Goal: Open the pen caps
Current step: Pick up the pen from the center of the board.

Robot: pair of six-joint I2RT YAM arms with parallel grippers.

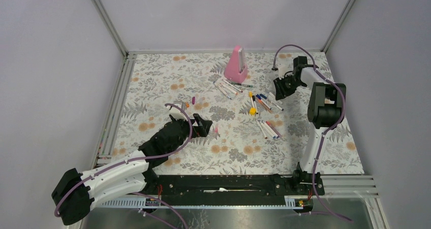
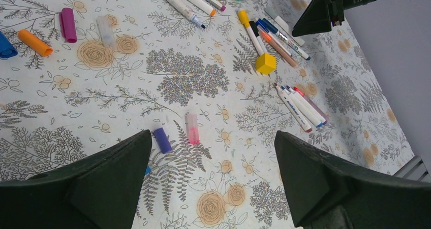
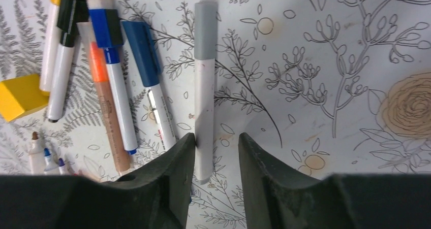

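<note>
Right tool [image 3: 216,137] sits low over the mid-right of the counter [image 1: 152,87]. Its jaws stand narrow but not clamped. They straddle the bare end of a white pen [image 3: 205,112], w/ one finger [image 3: 167,178] touching the barrel and a visible gap on the other side. The pen's grey cap [image 3: 206,31] is on, at the opposite end, well fwd of the fingertips. Just beside that pen, on the touching-finger side, lies a bunch of capped pens: blue cap [image 3: 140,51], second blue cap [image 3: 104,23], black cap [image 3: 71,13]. Yellow block [image 3: 20,94] sits at the bunch's outer edge.

Left tool [image 2: 212,137] hangs wide open over the counter's mid-left, gripping nothing. Btwn its fingers, nearer the one at the view's left, two loose caps lie flat: purple cap [image 2: 162,140] just beside that finger, and pink cap [image 2: 192,128] near it, not touching it. Farther ahead, at upper left of the left wrist view, lie orange cap [image 2: 34,42], magenta cap [image 2: 67,24] and clear cap [image 2: 106,32], all loose and well apart from the tool.

Pink wedge [image 1: 237,65] stands upright at the back of the counter, btwn the two tools in the top view.
</note>
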